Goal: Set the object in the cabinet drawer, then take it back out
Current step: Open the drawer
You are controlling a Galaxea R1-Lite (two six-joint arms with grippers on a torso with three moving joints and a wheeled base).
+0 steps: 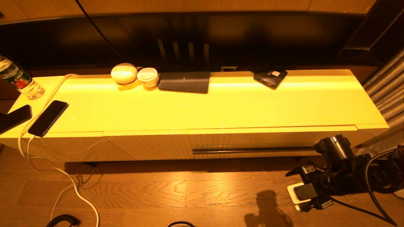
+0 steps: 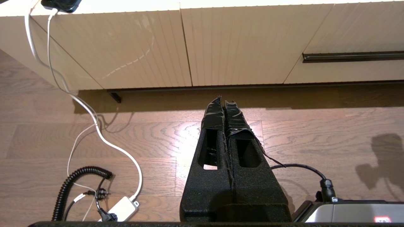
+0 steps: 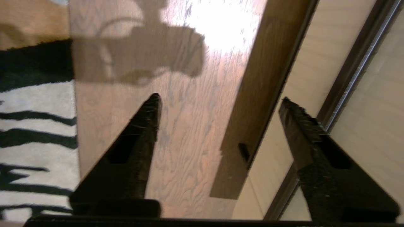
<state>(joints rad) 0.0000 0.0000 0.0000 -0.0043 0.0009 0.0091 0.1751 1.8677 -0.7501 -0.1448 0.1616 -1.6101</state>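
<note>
**Right hand.** The right hand is held low in front of the cabinet, above the wooden floor. Its fingers are spread wide apart and nothing is held between them. In the right wrist view, one finger lies over the floor and the other over the front of the cabinet drawer, close to the dark handle slot. Contact with the slot cannot be confirmed. In the head view, the right arm is seen just before the right end of the drawer front.

**Cabinet drawer.** The cabinet drawer is shown pushed in, its ribbed front level with the neighbouring panels. The handle slot runs along the lower part of the front.

**Left hand.** The left hand is parked low over the floor, facing the cabinet front. Its fingers are pressed together on nothing. The drawer lies off to one side of it and well apart.

**Object.** The position of the object cannot be told from any view, so its relation to either hand cannot be stated.

**Other items.** A bottle with a green-and-red label stands at the far left end of the cabinet top, well apart from both hands. A dark phone lies near it, with a white cable attached.
</note>
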